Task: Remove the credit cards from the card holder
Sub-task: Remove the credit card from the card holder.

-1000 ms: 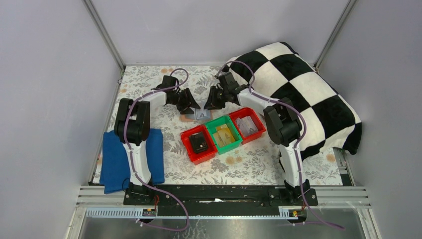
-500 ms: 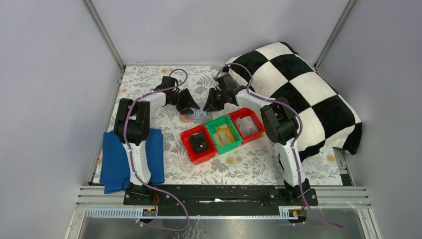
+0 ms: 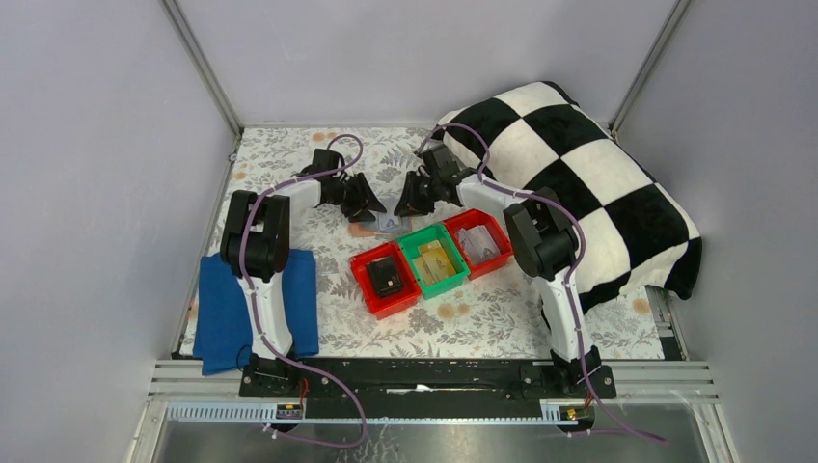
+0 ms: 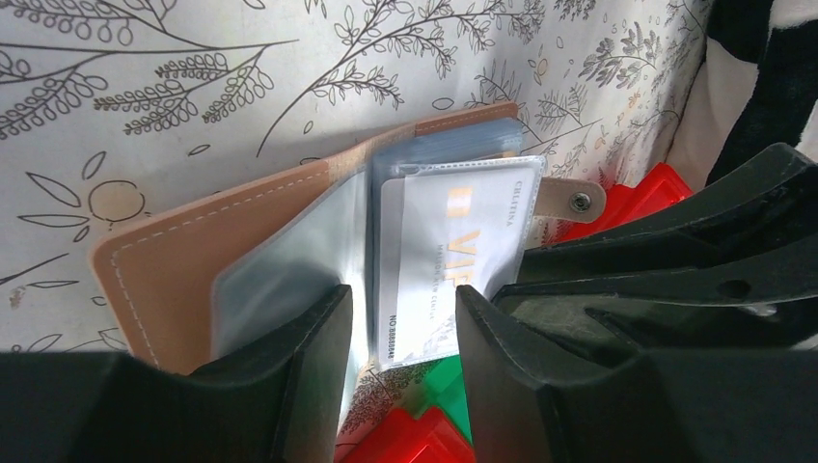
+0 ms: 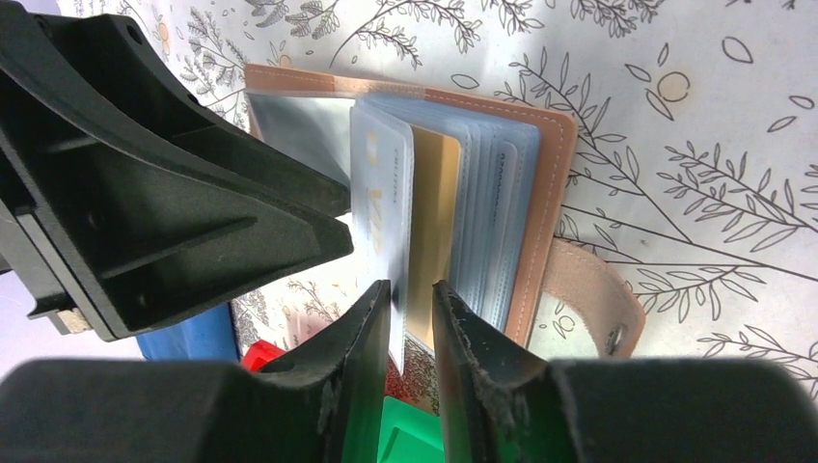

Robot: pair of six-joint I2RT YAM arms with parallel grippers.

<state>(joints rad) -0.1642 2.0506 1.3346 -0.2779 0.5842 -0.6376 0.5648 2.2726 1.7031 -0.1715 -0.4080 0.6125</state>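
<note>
Half-open left gripper [image 4: 400,299] and narrowly parted right gripper [image 5: 412,289], both empty, straddled holder [image 4: 164,260] leaves; pinching a card [image 4: 439,241] looked next.

Two red bins [image 3: 364,263]; one green bin [image 3: 417,238]; one card holder [image 4: 164,270].

Both arms reach far forward, fingertips nearly meeting, left hand [image 4: 400,299] half-parted, right hand [image 5: 410,289] narrowly parted.
</note>
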